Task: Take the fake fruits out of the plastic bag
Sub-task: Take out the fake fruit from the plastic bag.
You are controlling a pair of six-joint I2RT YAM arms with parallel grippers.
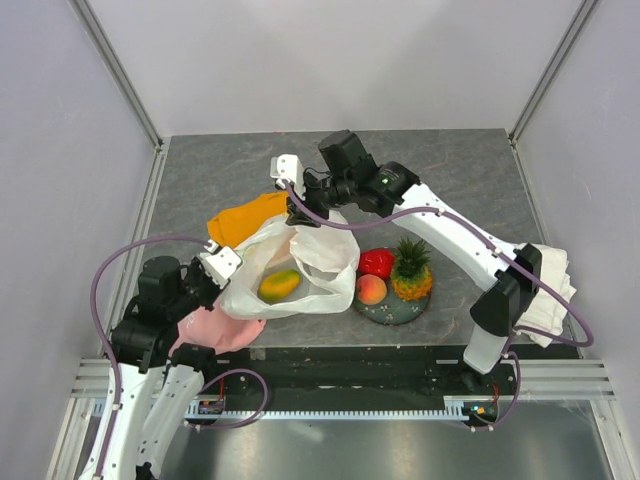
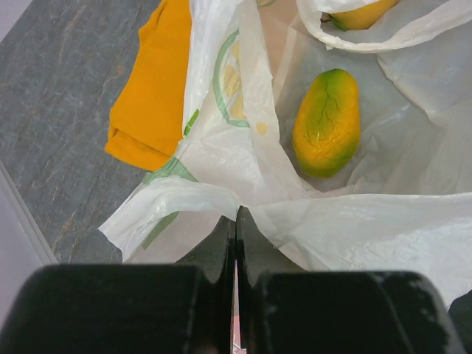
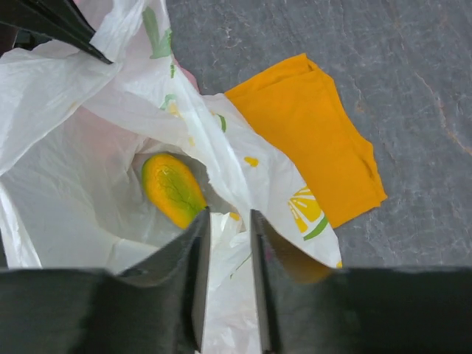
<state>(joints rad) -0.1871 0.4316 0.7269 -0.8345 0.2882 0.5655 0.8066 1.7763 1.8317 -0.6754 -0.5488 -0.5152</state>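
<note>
The plastic bag (image 1: 320,262) lies open mid-table, held at one side. My left gripper (image 1: 226,266) is shut on its near-left rim, the film pinched at the fingertips in the left wrist view (image 2: 236,215). My right gripper (image 1: 300,213) is partly open and empty above the bag. A yellow-green mango (image 1: 279,285) lies inside the bag (image 2: 326,122) (image 3: 172,189). A second orange-yellow fruit (image 2: 361,11) shows in a fold beside the right fingers. A red pepper (image 1: 376,262), peach (image 1: 371,289) and pineapple (image 1: 411,268) sit on a dark plate (image 1: 392,314).
A folded orange cloth (image 1: 247,217) lies just behind the bag on the left. A pink cloth (image 1: 218,332) lies under the left arm near the front edge. A folded white towel (image 1: 556,288) sits at the right edge by the right arm.
</note>
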